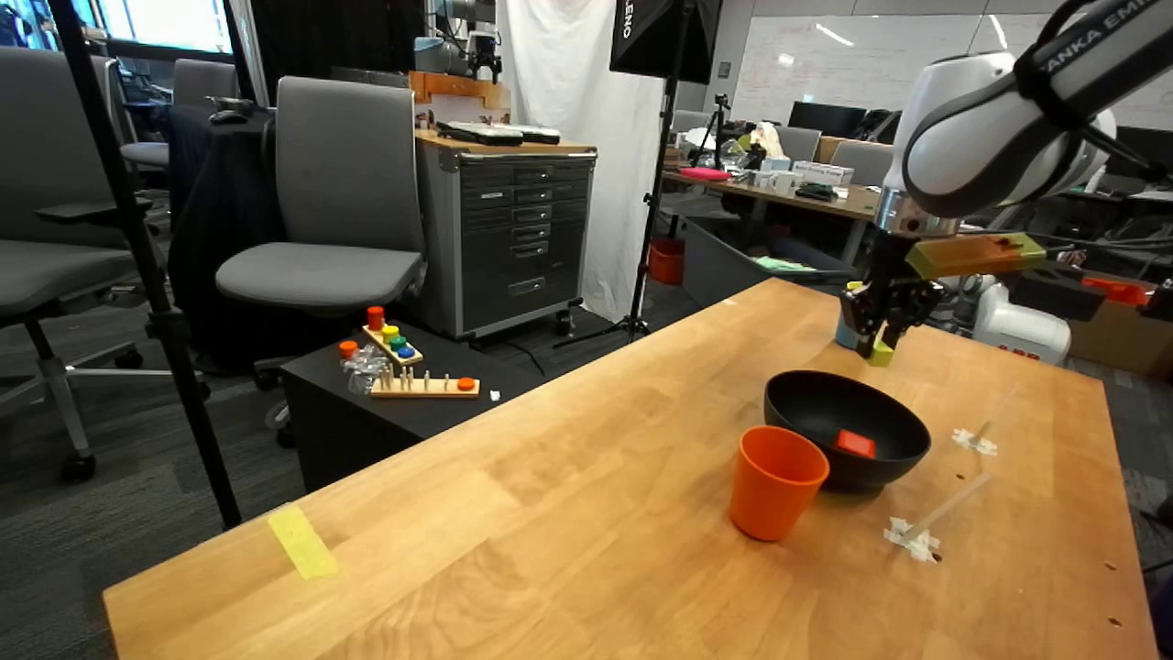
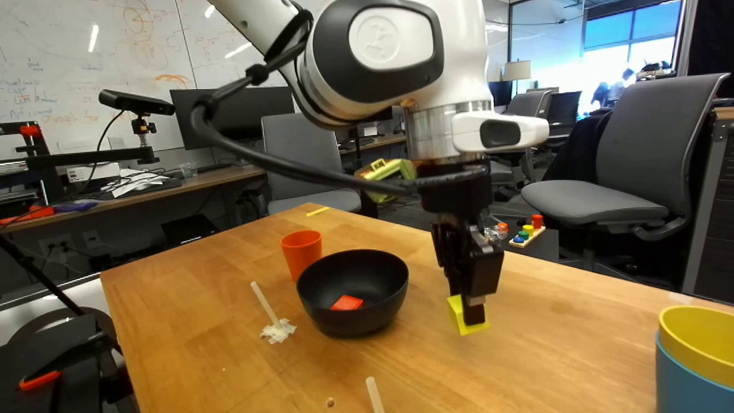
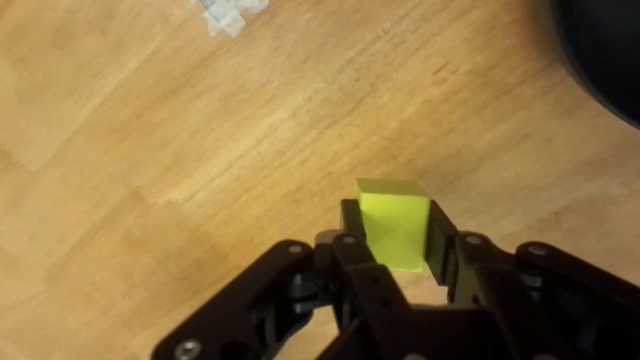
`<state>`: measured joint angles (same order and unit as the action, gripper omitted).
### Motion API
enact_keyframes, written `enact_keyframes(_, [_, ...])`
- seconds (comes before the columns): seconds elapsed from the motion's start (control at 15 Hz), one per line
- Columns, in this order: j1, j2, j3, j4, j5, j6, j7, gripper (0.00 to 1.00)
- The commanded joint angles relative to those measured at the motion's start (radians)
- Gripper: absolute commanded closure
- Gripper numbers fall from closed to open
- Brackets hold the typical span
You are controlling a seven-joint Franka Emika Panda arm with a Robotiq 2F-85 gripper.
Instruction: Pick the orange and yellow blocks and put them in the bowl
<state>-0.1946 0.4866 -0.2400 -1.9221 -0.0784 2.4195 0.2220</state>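
Observation:
The orange block (image 1: 855, 444) lies inside the black bowl (image 1: 852, 476); both also show in an exterior view, block (image 2: 346, 302) and bowl (image 2: 355, 328). My gripper (image 3: 395, 220) is shut on the yellow block (image 3: 397, 230), with one finger on each side of it. The gripper (image 2: 465, 307) and the yellow block (image 2: 456, 311) are beside the bowl, outside its rim. The block looks slightly above the table; the exact gap cannot be told. In the wrist view the bowl (image 3: 602, 50) shows only in part at the upper right.
An orange cup (image 1: 777, 486) stands close beside the bowl. Thin upright sticks (image 1: 948, 501) (image 2: 266, 304) are taped to the table near the bowl. Stacked yellow and blue cups (image 2: 694, 373) stand at the table's edge. A yellow tape strip (image 1: 302, 543) lies on the table.

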Motion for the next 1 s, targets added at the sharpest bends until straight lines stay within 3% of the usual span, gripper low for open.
enact_keyframes(0.0, [0.008,-0.107,0.028,-0.016,0.043,-0.020,-0.028,0.92])
enact_keyframes(0.47, [0.053,-0.214,0.107,-0.101,0.042,-0.005,-0.110,0.92])
enact_keyframes(0.93, [0.106,-0.202,0.129,-0.204,-0.007,-0.011,-0.160,0.92])
